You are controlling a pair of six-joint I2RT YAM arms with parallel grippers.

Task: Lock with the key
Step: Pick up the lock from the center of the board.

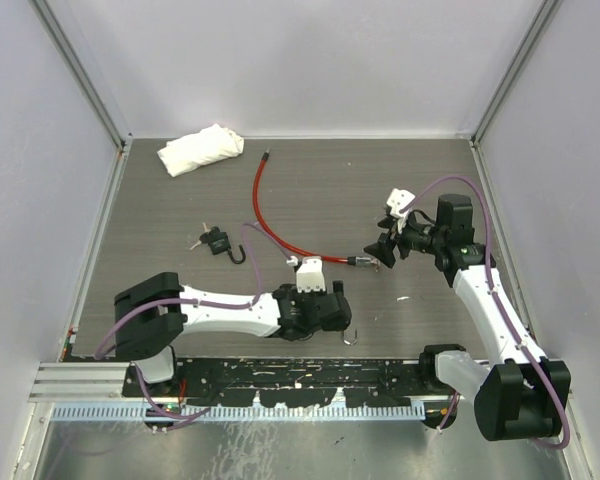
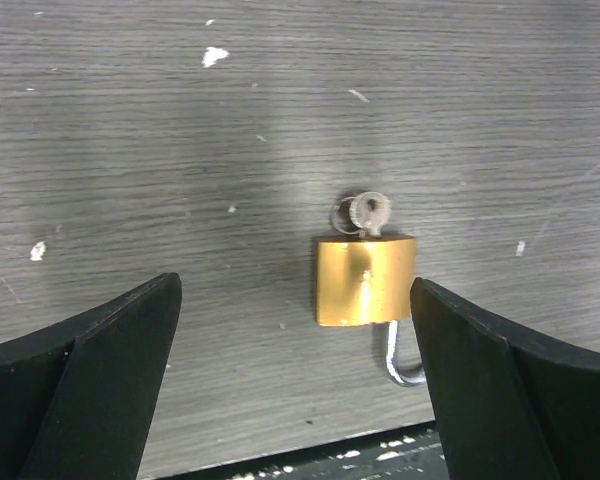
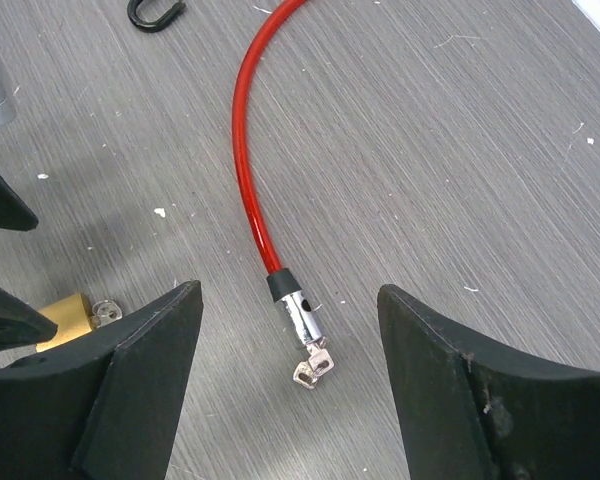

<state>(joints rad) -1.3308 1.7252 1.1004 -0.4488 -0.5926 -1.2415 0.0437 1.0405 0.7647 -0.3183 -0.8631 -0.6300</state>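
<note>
A brass padlock [image 2: 365,280] lies flat on the grey table with a key [image 2: 368,212] in its base and its silver shackle [image 2: 400,365] sticking out toward the near edge. My left gripper [image 2: 295,385] hangs open over it, the padlock lying just ahead of the right finger [image 2: 510,380], not touched. A red cable lock [image 3: 245,150] ends in a metal barrel [image 3: 302,315] with small keys [image 3: 312,368] in it. Above that end my right gripper [image 3: 290,385] stands open and holds nothing. In the top view the left gripper [image 1: 338,312] is near the front, the right gripper [image 1: 382,250] at the cable's end.
A small black padlock with keys [image 1: 216,241] lies left of centre. A white cloth [image 1: 201,149] sits at the back left. The red cable [image 1: 265,215] curves across the middle of the table. A black rail [image 1: 310,375] runs along the near edge.
</note>
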